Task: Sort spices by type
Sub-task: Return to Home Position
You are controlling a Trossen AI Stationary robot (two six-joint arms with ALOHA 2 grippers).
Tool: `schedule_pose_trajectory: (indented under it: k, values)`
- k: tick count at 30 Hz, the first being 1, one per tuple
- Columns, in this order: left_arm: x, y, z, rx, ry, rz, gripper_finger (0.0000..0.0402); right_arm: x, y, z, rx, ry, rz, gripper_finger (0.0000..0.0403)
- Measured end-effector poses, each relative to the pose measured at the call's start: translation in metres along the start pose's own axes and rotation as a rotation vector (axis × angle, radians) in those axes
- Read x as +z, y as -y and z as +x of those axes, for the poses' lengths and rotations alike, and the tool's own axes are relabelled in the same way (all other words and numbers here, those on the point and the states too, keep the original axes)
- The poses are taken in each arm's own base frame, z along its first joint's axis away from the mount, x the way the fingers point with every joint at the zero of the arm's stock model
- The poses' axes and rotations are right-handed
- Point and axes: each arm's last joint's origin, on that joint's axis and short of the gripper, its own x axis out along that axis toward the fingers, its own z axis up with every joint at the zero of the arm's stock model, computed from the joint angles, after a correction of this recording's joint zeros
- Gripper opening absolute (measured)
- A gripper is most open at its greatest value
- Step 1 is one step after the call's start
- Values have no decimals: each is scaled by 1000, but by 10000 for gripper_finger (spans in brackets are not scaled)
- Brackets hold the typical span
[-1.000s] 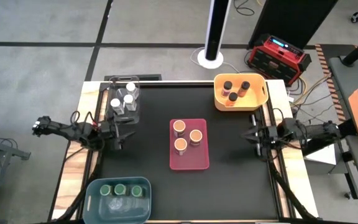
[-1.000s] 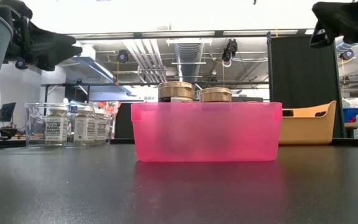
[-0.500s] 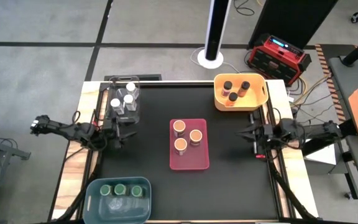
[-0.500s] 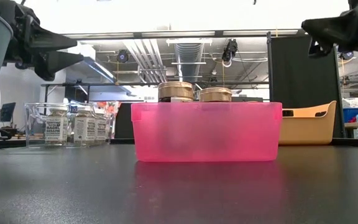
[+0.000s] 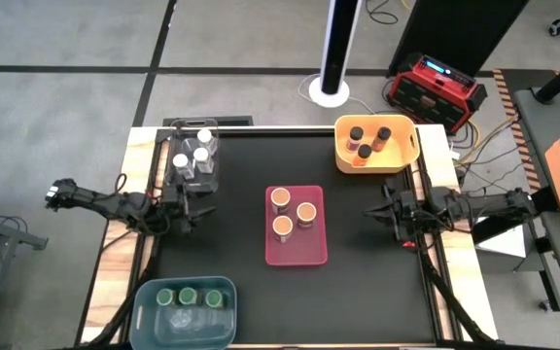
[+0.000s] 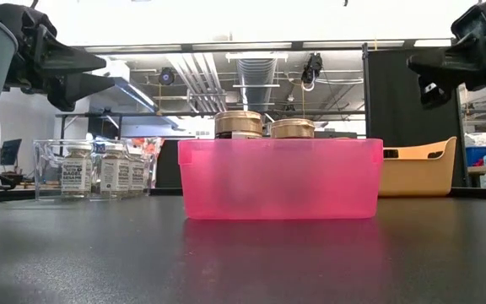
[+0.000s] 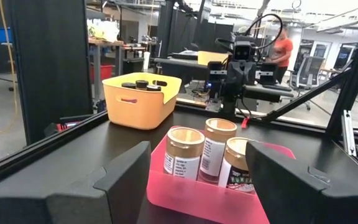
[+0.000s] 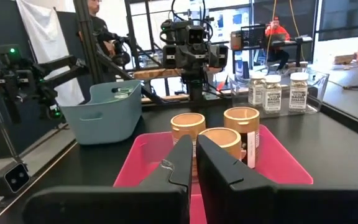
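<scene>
Black table (image 5: 367,253) carries three spice jars (image 5: 305,212) upright in pink bin (image 5: 297,250).

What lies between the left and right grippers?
The pink bin holding three gold-lidded spice jars sits between the left gripper and right gripper, shown in the high view.

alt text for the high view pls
Spice jars sorted into four bins on a black table, seen from above: gold-lidded jars in a pink bin, white-lidded jars in a clear bin, dark-lidded jars in a yellow bin, green-lidded jars in a blue-grey bin. The left pincer and right pincer hang empty at opposite sides.
</scene>
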Motion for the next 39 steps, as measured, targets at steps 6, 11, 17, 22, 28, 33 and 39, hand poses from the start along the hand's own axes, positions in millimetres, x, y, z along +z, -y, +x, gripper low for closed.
schedule_pose_trajectory:
  k: [6,11,17,22,28,33,39]
  values:
    - [-1,0,1,1,-12,7,249,0,0,0,0,2,-11,13]
    - [-2,1,2,2,-21,12,249,0,0,0,0,2,-12,13]
    - [-4,1,3,4,-36,21,249,0,0,0,0,1,-14,13]
    - [-5,1,3,6,-50,28,249,0,0,0,0,1,-14,13]
    - [-7,2,4,7,-65,37,249,0,0,0,0,1,-14,13]
    - [-8,2,5,8,-74,42,249,0,0,0,0,1,-14,13]
    - [-9,2,6,10,-83,48,249,0,0,0,0,1,-14,13]
